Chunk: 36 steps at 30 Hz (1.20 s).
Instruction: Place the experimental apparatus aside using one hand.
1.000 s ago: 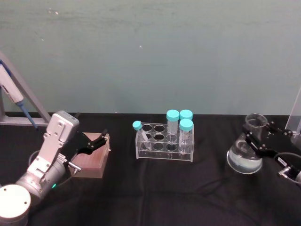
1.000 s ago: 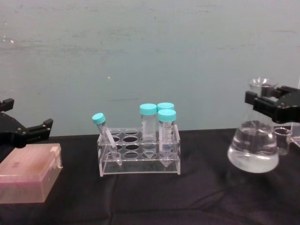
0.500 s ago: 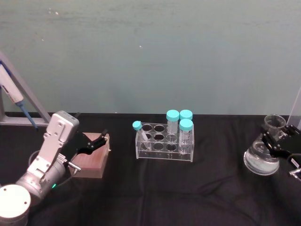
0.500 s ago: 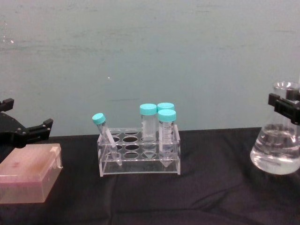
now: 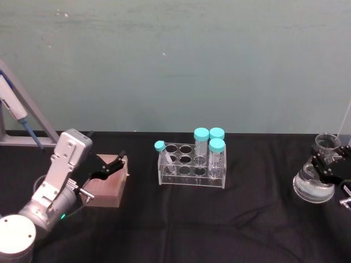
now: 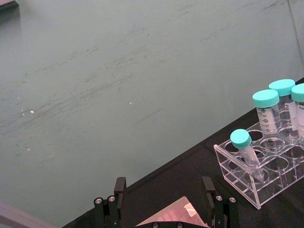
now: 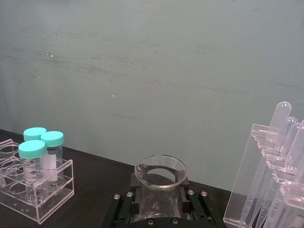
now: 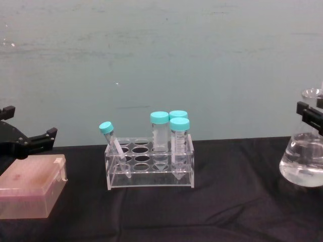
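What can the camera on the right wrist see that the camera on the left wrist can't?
Right wrist view alone: the right end effector shut around the neck of the conical flask, and beside it a tall clear stand of long tubes. Left wrist view alone: the open left end effector above a pinkish box, plus a small leaning tube with a teal cap in the rack. Both share the clear tube rack with its teal-capped tubes, the black table and the green wall.

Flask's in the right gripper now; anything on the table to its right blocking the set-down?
Yes: the right gripper is clamped on the flask neck, and the tall acrylic stand of tubes stands close beside it on that side, so room is limited.
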Motion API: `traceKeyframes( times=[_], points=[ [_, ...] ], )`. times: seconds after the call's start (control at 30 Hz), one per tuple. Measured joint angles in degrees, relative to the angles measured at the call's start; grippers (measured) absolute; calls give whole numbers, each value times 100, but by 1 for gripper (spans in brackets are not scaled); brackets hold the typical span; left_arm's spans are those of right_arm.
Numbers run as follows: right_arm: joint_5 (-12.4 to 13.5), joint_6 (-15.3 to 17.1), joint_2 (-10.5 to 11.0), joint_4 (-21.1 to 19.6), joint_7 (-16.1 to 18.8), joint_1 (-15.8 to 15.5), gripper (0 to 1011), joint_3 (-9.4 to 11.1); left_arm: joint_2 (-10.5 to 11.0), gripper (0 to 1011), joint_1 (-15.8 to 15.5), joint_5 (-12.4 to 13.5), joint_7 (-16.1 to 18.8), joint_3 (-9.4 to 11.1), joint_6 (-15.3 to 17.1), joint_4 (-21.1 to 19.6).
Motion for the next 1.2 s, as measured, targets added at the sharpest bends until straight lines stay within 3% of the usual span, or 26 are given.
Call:
traceKeyframes(
  times=[1.2],
  points=[
    [-283, 86, -455, 475, 120, 215, 452, 513, 0, 1000, 0, 0, 0, 0, 0, 0]
  ],
)
